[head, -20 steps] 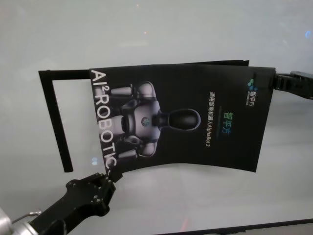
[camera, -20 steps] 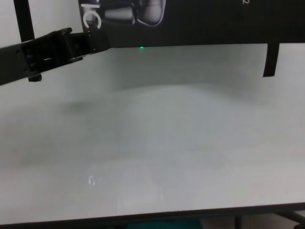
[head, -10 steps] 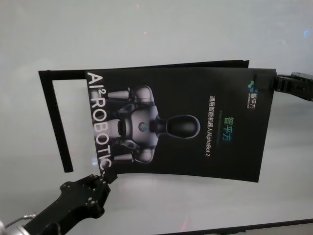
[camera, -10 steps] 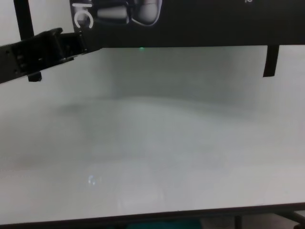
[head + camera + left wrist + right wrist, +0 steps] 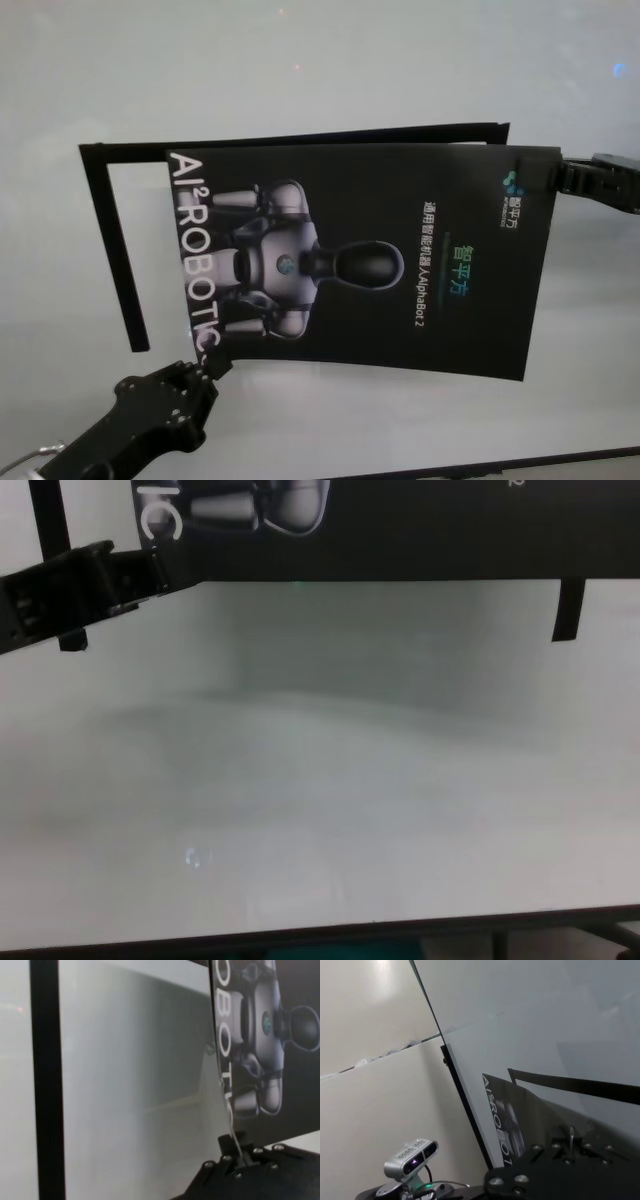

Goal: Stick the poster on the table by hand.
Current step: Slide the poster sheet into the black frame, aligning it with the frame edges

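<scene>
The poster point(image 5: 380, 260), a glossy black sheet with white "AI² ROBOTIC" lettering and a grey robot picture, hangs slightly bowed just above the white table point(image 5: 320, 60). My left gripper point(image 5: 212, 362) is shut on its near-left corner, by the last letters. The left wrist view shows the sheet's edge point(image 5: 222, 1075) running into that gripper point(image 5: 237, 1152). At the far-right corner my right gripper point(image 5: 560, 175) is shut on the poster. In the chest view the poster's lower edge point(image 5: 400, 540) sits at the top, with the left gripper point(image 5: 150, 570) beside it.
Narrow black strips lie flat on the table as a frame outline: one on the left point(image 5: 115, 250), one along the far side point(image 5: 300, 138), and a short one on the right point(image 5: 568, 610). The table's dark front edge point(image 5: 320, 938) runs along the near side.
The poster has slid left, covering more of the framed area. My left gripper has drawn left and toward me with its corner. The right gripper has barely shifted.
</scene>
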